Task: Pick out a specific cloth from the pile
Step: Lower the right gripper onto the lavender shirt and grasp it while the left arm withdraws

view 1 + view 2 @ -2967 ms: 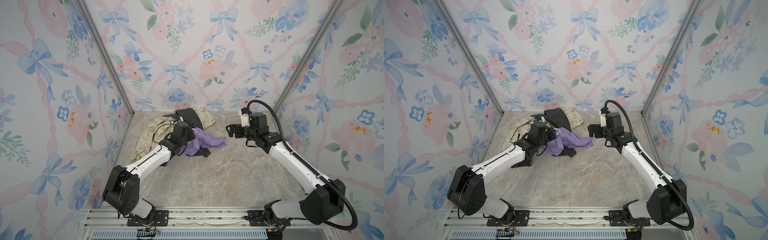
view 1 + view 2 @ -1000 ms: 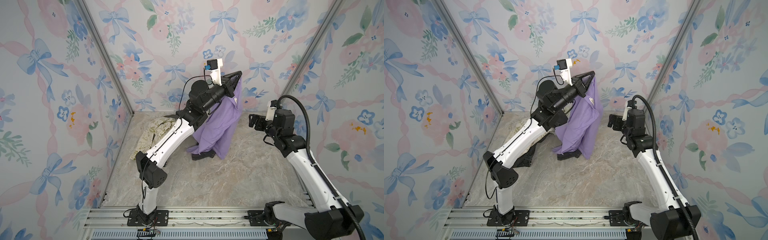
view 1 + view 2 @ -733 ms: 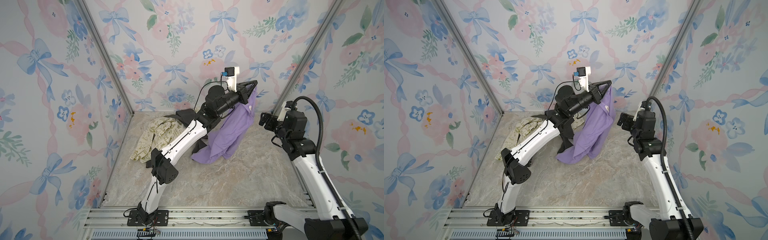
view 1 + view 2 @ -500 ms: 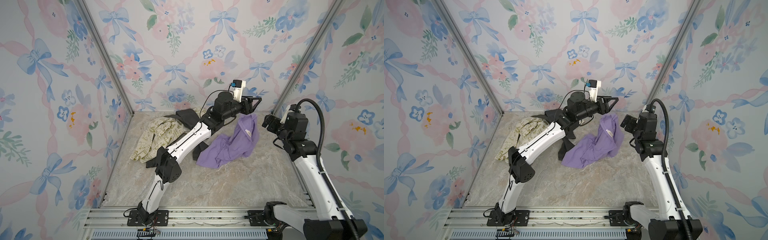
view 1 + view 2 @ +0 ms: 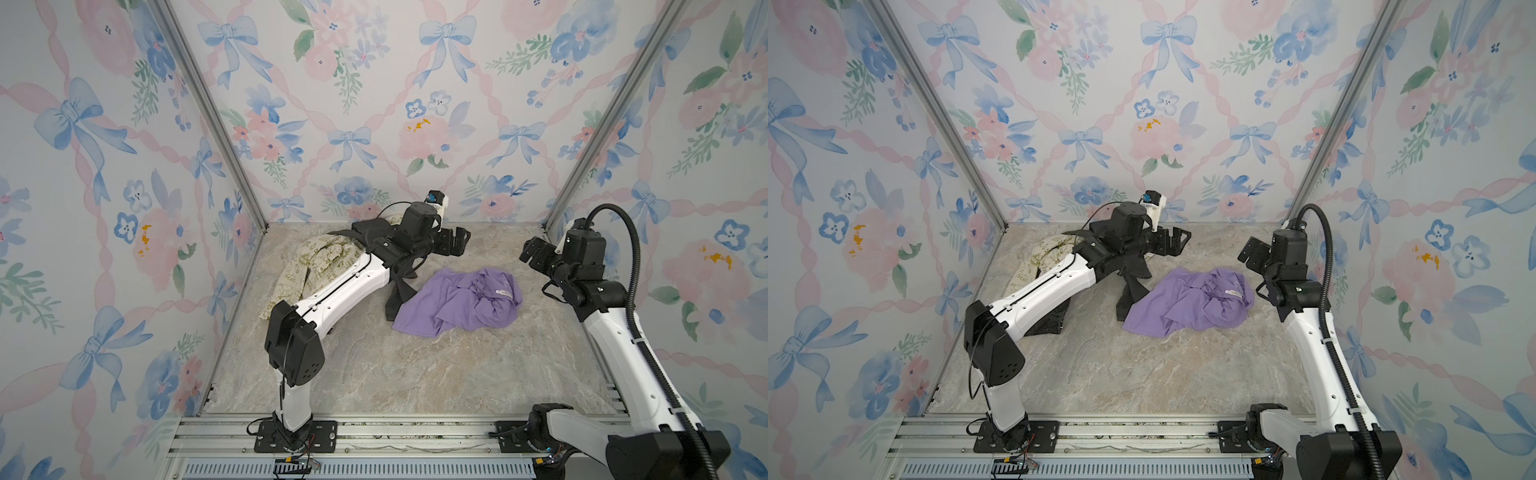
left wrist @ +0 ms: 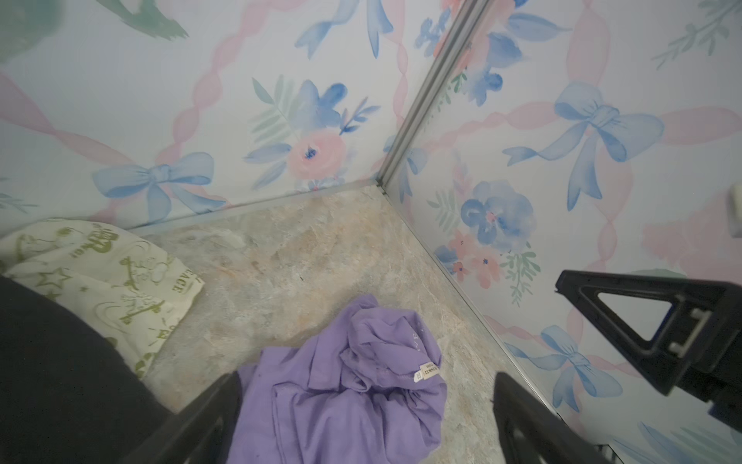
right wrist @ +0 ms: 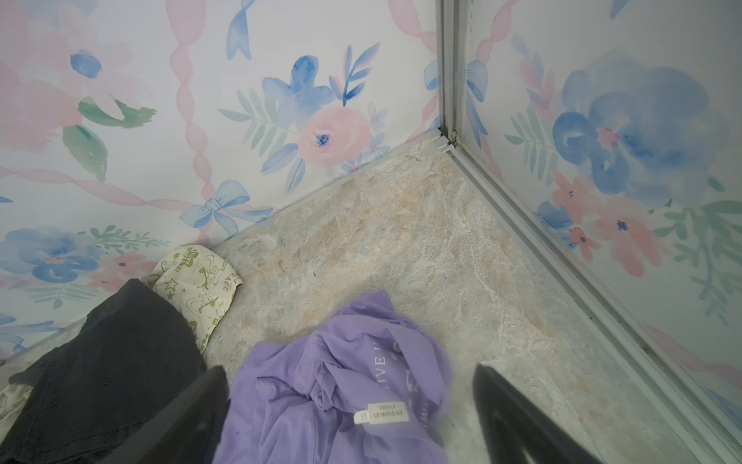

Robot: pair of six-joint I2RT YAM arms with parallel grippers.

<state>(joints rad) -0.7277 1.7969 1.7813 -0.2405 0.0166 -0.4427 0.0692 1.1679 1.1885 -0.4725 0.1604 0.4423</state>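
You've got the cloth (image 5: 457, 303) crumpled on the counter (image 5: 415, 374), 3 o'clock of the pile (image 5: 320, 259). Left gripper (image 5: 456, 243) spread, empty, at its 12 o'clock; right gripper (image 5: 532, 252) spread, empty, 2 o'clock.

In both top views the left arm (image 5: 340, 291) extends from lower centre-left to the middle, the left claw (image 5: 455, 243) raised above the counter, jaws spread wide. The right arm (image 5: 615, 332) rises along the right side, the right claw (image 5: 534, 251) pointing left, jaws equally wide.
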